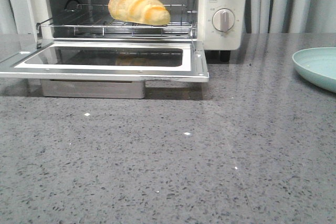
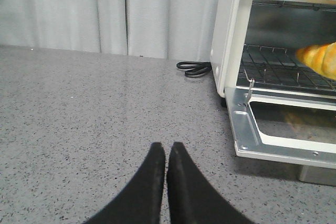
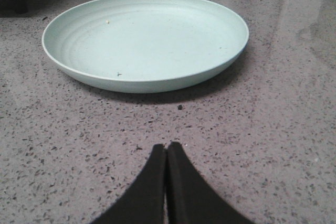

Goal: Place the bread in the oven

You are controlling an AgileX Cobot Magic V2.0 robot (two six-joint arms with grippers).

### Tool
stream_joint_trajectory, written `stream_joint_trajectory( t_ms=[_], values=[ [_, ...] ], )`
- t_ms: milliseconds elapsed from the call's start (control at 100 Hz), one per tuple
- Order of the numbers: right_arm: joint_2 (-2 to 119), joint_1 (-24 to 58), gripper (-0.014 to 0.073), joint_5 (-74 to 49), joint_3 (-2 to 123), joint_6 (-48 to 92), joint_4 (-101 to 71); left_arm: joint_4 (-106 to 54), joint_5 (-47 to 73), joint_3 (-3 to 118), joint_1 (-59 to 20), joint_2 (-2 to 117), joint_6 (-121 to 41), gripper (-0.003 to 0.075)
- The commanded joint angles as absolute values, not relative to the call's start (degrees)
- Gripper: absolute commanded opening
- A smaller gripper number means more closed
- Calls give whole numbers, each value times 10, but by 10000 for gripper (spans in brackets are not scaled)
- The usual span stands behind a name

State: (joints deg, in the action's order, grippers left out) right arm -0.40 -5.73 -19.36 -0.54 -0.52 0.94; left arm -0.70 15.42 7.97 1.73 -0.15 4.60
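The golden-yellow striped bread (image 1: 138,6) lies on the wire rack (image 1: 113,24) inside the cream-white oven (image 1: 223,9). The oven's glass door (image 1: 105,59) hangs open and flat over the counter. In the left wrist view the bread's end (image 2: 320,59) shows inside the oven (image 2: 227,30). My left gripper (image 2: 166,146) is shut and empty, low over the counter to the oven's left. My right gripper (image 3: 167,147) is shut and empty, just in front of a pale green plate (image 3: 144,38). Neither gripper shows in the front view.
The pale green plate (image 1: 317,66) sits empty at the right of the grey speckled counter. A black power cord (image 2: 193,68) lies behind the oven's left side. Grey curtains hang behind the counter. A metal crumb tray (image 1: 93,88) sits under the open door.
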Motion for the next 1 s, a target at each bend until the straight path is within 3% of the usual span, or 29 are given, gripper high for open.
stream_joint_trajectory(
  t_ms=[0, 670, 990],
  values=[
    [-16, -60, -57, -180, -20, 0, 8, -13, 105, 96, 17, -15, 45, -21],
    [-16, -60, -57, -180, -20, 0, 8, -8, 103, 94, 17, -15, 44, -22],
    [-16, -60, -57, -180, -20, 0, 8, 11, 94, -10, 2, -16, 45, -21]
  ],
)
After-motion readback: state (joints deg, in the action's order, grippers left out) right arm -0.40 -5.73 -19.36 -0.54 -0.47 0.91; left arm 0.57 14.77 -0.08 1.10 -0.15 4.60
